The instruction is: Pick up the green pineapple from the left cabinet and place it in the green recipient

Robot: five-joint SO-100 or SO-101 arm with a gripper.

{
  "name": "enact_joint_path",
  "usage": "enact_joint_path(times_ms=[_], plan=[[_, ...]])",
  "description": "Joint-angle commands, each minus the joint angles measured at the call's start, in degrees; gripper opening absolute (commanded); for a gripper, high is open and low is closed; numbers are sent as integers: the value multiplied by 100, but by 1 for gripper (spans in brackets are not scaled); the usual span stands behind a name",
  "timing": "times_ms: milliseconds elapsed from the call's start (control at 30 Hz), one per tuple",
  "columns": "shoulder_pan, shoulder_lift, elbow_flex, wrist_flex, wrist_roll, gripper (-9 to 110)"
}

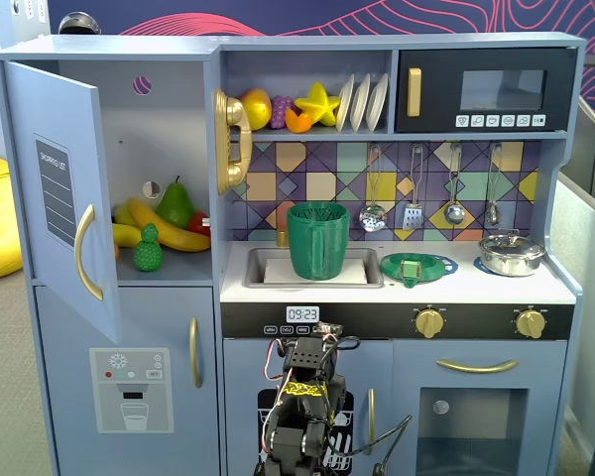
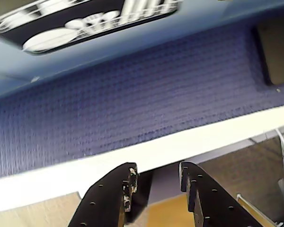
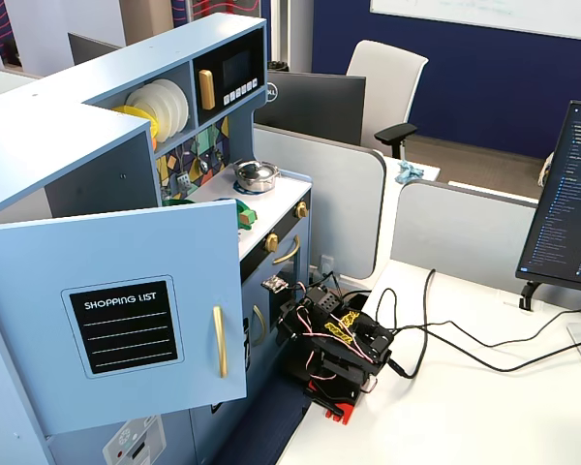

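Note:
The green pineapple (image 1: 149,250) stands at the front of the left cabinet (image 1: 178,129), whose grey inside is open to view. The green recipient (image 1: 317,241), a tall ribbed cup, stands in the sink to the right of it. My arm (image 1: 302,392) is folded low in front of the kitchen, well below both; it also shows in a fixed view (image 3: 337,339). In the wrist view my gripper (image 2: 157,168) is open and empty, pointing at a blue textured surface and a white edge. The pineapple and the cup are out of the wrist view.
Bananas (image 1: 169,226) and a dark green pear (image 1: 176,204) lie behind the pineapple. The cabinet door (image 1: 58,193) stands open to the left and hides the compartment in a fixed view (image 3: 116,310). A green strainer dish (image 1: 418,268) and a pot (image 1: 512,255) sit on the counter. Cables (image 3: 445,339) cross the table.

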Motion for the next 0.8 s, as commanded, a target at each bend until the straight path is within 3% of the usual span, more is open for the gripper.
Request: enact_joint_path(times_ms=[0,233,500,767], plan=[[-712,-53,0,404,-35,0],[-2672,-1099,-1626,-1863,334,0],[-4043,-2751,-4781,-3226,-1345,1],[-4245,-3278,-5414,-4509,-237,38]])
